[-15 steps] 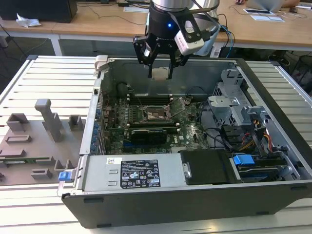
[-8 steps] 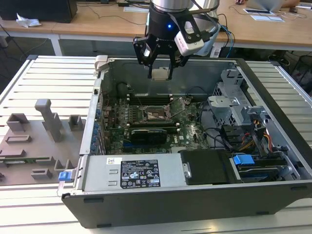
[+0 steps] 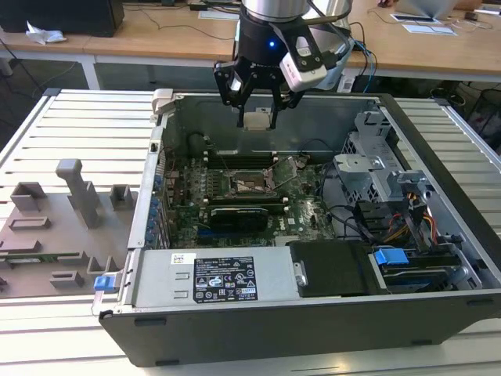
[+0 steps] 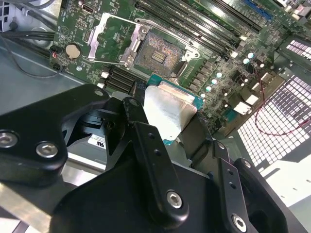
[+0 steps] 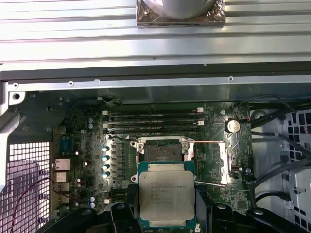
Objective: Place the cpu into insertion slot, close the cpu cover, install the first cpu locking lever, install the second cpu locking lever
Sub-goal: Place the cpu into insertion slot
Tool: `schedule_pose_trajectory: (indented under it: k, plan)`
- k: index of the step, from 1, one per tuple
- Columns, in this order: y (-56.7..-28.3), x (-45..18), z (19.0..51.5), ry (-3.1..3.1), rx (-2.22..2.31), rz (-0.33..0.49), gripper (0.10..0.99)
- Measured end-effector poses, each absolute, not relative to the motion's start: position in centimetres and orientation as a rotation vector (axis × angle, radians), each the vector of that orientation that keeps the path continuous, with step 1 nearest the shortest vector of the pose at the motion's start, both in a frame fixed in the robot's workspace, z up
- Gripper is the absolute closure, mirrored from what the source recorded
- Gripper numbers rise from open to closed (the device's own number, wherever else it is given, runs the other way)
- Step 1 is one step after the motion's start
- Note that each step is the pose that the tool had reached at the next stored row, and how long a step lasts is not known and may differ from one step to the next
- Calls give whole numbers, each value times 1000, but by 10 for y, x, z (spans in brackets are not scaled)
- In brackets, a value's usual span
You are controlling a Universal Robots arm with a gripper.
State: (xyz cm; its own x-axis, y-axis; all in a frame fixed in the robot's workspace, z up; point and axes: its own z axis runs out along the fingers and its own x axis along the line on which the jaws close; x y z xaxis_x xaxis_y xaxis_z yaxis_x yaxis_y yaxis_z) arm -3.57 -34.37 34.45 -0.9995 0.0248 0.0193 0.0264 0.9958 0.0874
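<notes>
Gripper (image 3: 257, 116) holding a small, flat, silver-topped square cpu (image 5: 166, 196).
Black fingers (image 4: 138, 131) closed on its edges, above the open socket (image 5: 165, 151) of the green motherboard (image 5: 87, 160).

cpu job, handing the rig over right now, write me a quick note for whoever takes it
Gripper: shut on the cpu, held in the air over the open computer case.
Socket: empty, contacts exposed. The cpu cover is swung open.
Done: cpu is picked up.
Left: cpu not seated, cover not closed, neither locking lever latched.
</notes>
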Motion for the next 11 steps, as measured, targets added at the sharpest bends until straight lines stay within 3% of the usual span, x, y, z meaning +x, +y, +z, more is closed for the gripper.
schedule_pose_trajectory:
  k: [11]
  plan:
    - [-344,-36,342,-3120,-40,-137,541]
